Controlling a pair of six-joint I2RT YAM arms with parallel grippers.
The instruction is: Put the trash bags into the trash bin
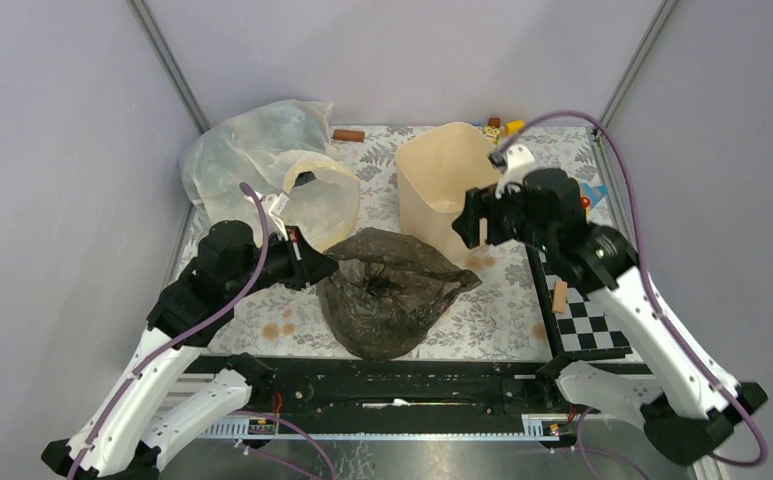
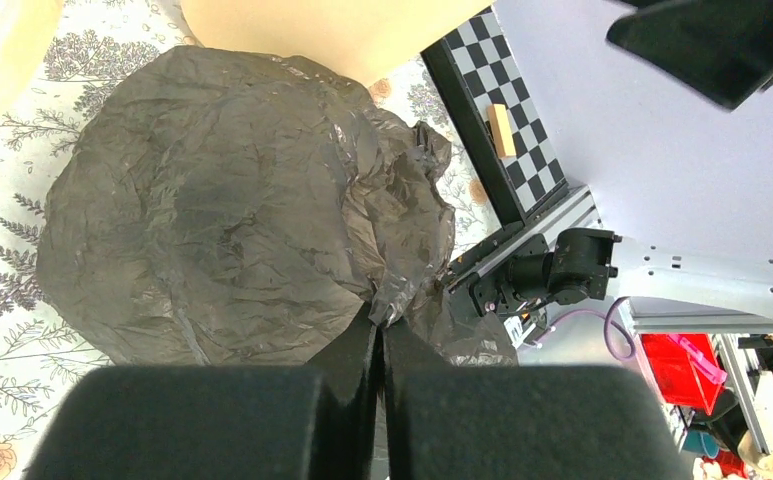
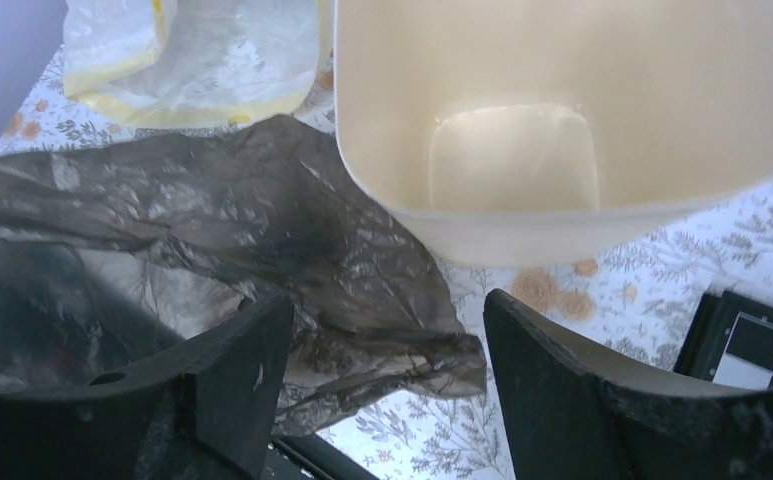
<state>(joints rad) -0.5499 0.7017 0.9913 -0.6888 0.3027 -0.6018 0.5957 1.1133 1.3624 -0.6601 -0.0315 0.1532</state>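
The dark brown-olive trash bag point(image 1: 387, 290) lies puffed up on the flowered cloth in front of the cream-beige trash bin point(image 1: 440, 180), which stands upright and empty. My left gripper point(image 1: 317, 268) is shut on the bag's left edge; in the left wrist view the closed fingertips point(image 2: 380, 325) pinch a fold of the trash bag point(image 2: 232, 200). My right gripper point(image 1: 472, 228) is open, hovering beside the bin's front right and above the bag's right corner. In the right wrist view the trash bag point(image 3: 292, 240) lies between the spread fingers point(image 3: 252, 360), with the trash bin point(image 3: 512, 120) just beyond.
A large whitish translucent bag with a pale yellow rim point(image 1: 272, 165) lies at the back left. A checkerboard point(image 1: 582, 310) with a small wooden block point(image 1: 559, 296) lies at the right. Small toys point(image 1: 502, 127) and a brown piece point(image 1: 348, 135) sit at the far edge.
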